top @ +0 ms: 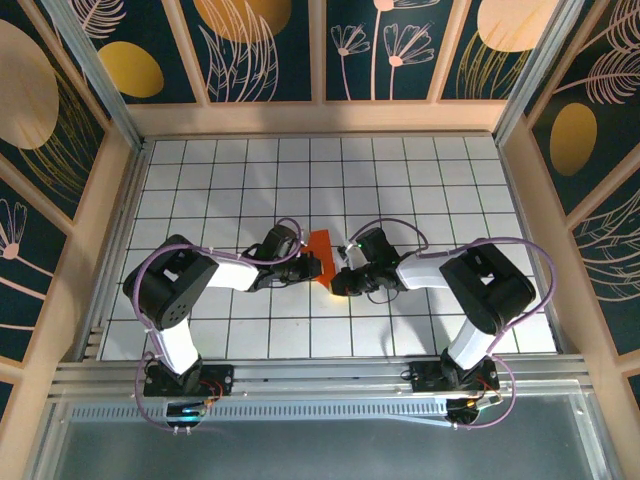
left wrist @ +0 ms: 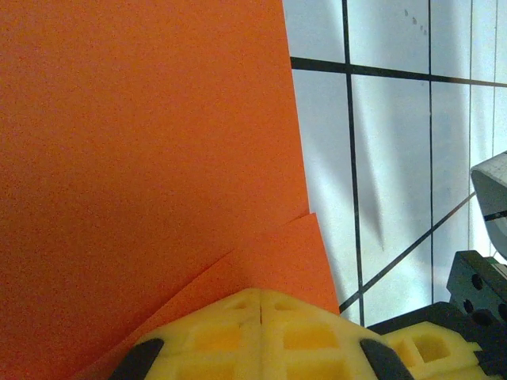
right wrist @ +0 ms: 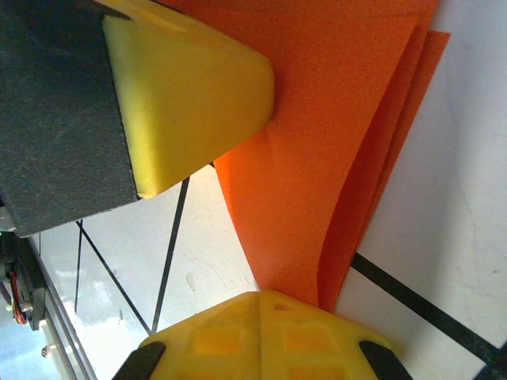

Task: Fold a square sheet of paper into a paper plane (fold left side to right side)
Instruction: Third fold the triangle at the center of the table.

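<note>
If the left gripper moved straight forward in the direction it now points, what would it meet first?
The folded orange paper. It lies directly ahead of the left gripper, whose fingertips are shut and seem to rest at its edge. Whether the tips would slide over the paper or push it is unclear from the wrist view.

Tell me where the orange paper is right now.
In the top view the orange paper lies mid-table on the white grid, with the left fingers and right fingers at its near edge.
</note>
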You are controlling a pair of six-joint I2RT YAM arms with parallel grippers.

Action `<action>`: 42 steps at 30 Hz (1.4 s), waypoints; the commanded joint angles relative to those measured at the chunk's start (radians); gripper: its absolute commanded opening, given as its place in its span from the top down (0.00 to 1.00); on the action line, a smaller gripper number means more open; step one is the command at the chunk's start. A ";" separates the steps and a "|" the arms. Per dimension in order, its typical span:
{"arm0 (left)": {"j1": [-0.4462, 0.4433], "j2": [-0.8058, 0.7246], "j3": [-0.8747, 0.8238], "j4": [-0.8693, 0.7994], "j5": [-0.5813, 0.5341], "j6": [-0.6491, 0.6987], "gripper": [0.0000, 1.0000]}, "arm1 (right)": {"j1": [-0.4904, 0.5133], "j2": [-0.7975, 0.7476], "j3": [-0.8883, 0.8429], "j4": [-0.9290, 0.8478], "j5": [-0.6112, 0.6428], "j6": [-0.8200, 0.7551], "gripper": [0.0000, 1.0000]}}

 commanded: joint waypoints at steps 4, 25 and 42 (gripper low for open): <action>0.005 0.060 -0.006 -0.150 -0.111 0.023 1.00 | 0.012 -0.013 -0.086 -0.189 0.062 0.017 1.00; 0.004 0.044 -0.020 -0.103 -0.082 0.018 1.00 | 0.037 -0.118 0.071 -0.163 0.036 0.062 1.00; 0.004 0.043 -0.021 -0.095 -0.074 0.013 1.00 | 0.057 0.052 0.122 0.016 0.105 0.131 1.00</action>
